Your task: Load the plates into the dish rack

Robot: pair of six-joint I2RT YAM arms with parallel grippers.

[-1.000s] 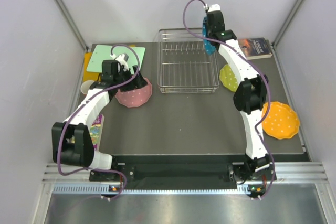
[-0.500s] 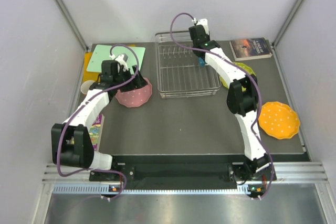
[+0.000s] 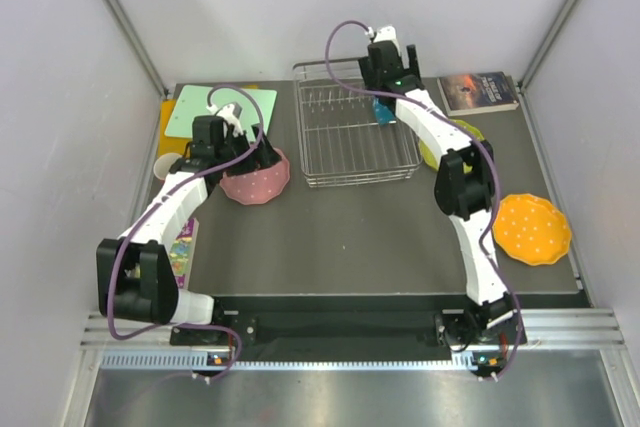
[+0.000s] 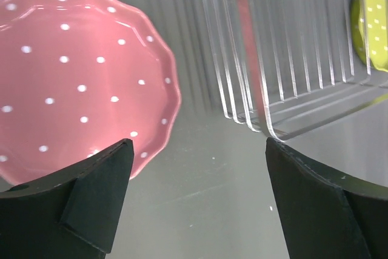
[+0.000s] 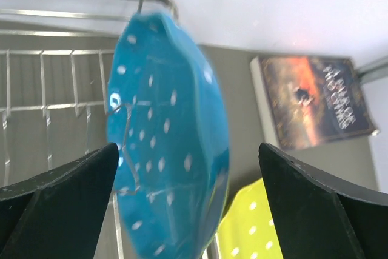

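1. Nearest, toward the right edge of the table [image 3: 350, 237], the orange plate [image 3: 534, 229] is lying flat. It is well apart from the dish rack [image 3: 355, 175] and from both grippers, so it is probably waiting for a later pick.
2. Further in on the left, the left gripper [image 4: 199, 144] is hovering with its fingers spread wide and nothing between them. It is hanging over the right rim of the pink plate [image 4: 66, 77], which is resting on the table near the rack's left side. That pose is looking like a lineup for an edge grasp, since a low plate is offering little but its rim.
3. Across on the right, the yellow-green plate [image 3: 462, 129] is lying just beside the rack's right wall, partly hidden under the right arm.
4. Beyond, the right gripper [image 5: 188, 147] is reaching over the rack's far right corner. Its fingers are standing apart on either side of the blue plate [image 5: 170, 137] without clamping it. The plate is standing on edge among the prongs, tilted and blurred in the wrist view, so I cannot tell whether it is fully seated.
5. Farthest back, a book [image 3: 478, 92] and a green cutting board [image 3: 200, 107] are sitting near the table's far corners, outside the job.
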